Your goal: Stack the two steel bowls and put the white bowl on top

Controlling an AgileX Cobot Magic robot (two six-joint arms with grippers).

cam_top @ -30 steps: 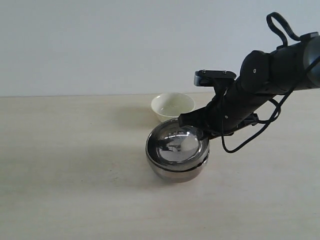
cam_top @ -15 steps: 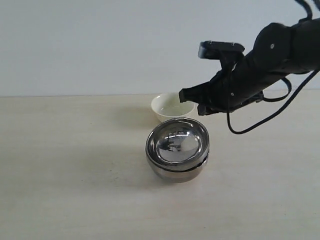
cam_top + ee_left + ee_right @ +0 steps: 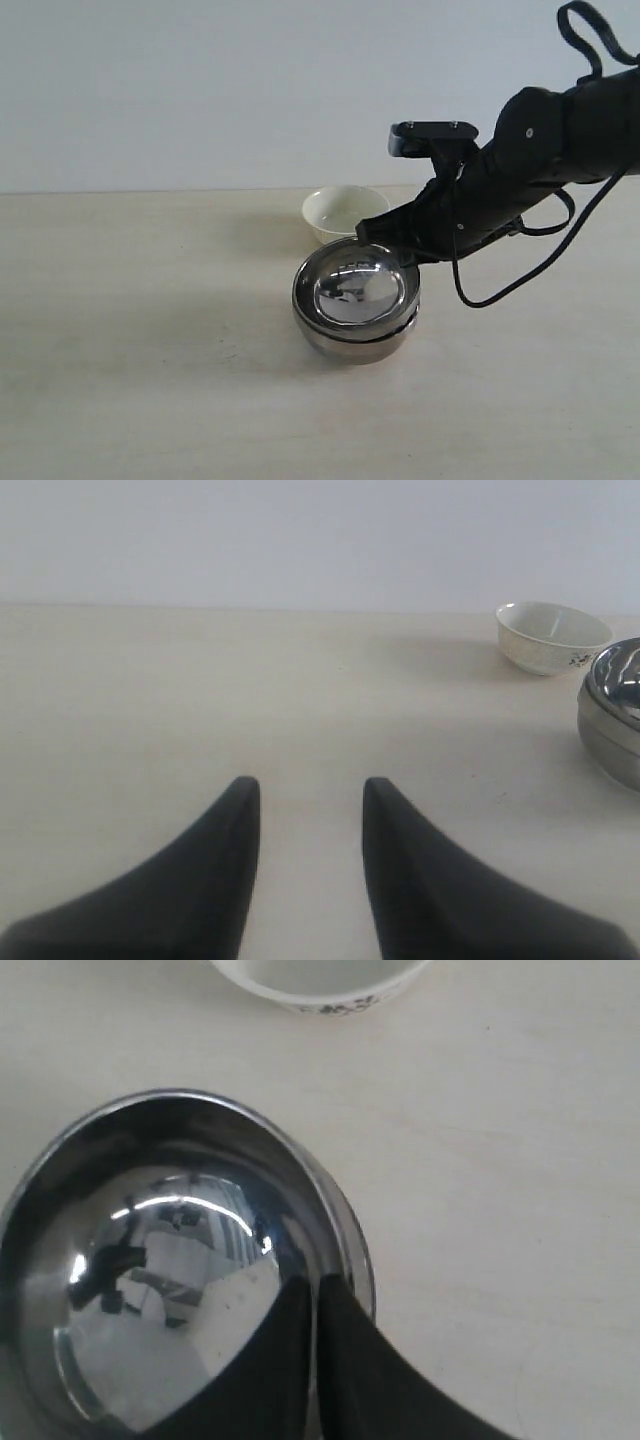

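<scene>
Right wrist view, white bowl cropped, hand overlapping steel bowls

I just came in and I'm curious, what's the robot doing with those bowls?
The two steel bowls are already stacked. The right fingers are closed together right at the top bowl's rim. The white bowl sits on the table nearby, not on top yet. The left fingers are open, holding nothing.

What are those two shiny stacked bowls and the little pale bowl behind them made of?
The two steel bowls: metal, likely polished stainless steel, since the inside mirrors the room. The white bowl: probably glazed ceramic, going by its smooth cream sheen and dark painted mark; glossy plastic can't be excluded.
</scene>
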